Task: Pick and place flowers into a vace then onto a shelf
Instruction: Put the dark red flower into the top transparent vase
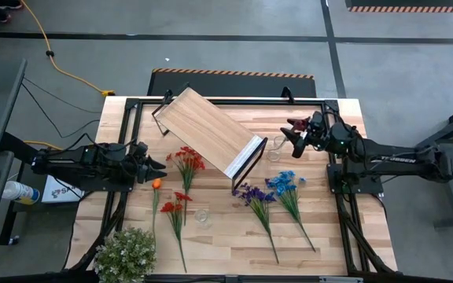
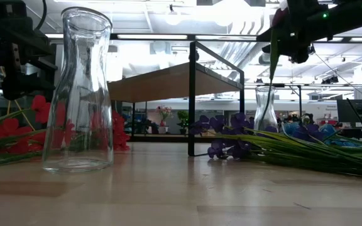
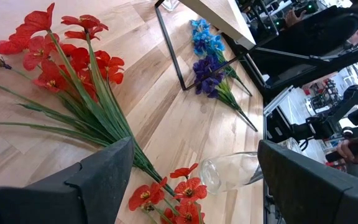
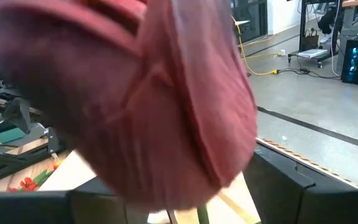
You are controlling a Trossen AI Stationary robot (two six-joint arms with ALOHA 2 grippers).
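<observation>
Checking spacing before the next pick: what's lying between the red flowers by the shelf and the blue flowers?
In the high view, the purple flowers lie between the red flowers and the blue flowers, just below the shelf's lower corner.

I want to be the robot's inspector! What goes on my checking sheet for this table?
Surface: wooden table, slatted, dry-looking.
Job's things: shelf lying slanted; red flowers, orange flower, purple flowers and blue flowers lying flat; near vase empty; dark red flower at the right gripper, its stem hanging down to the far vase.
Clutter: bushy plant at the table's corner.
Grippers: left gripper open, beside the red flowers; right gripper above the far vase.
Cables: yellow cable on the floor.
Surroundings: grey floor, bottle on it beside a side desk.
</observation>
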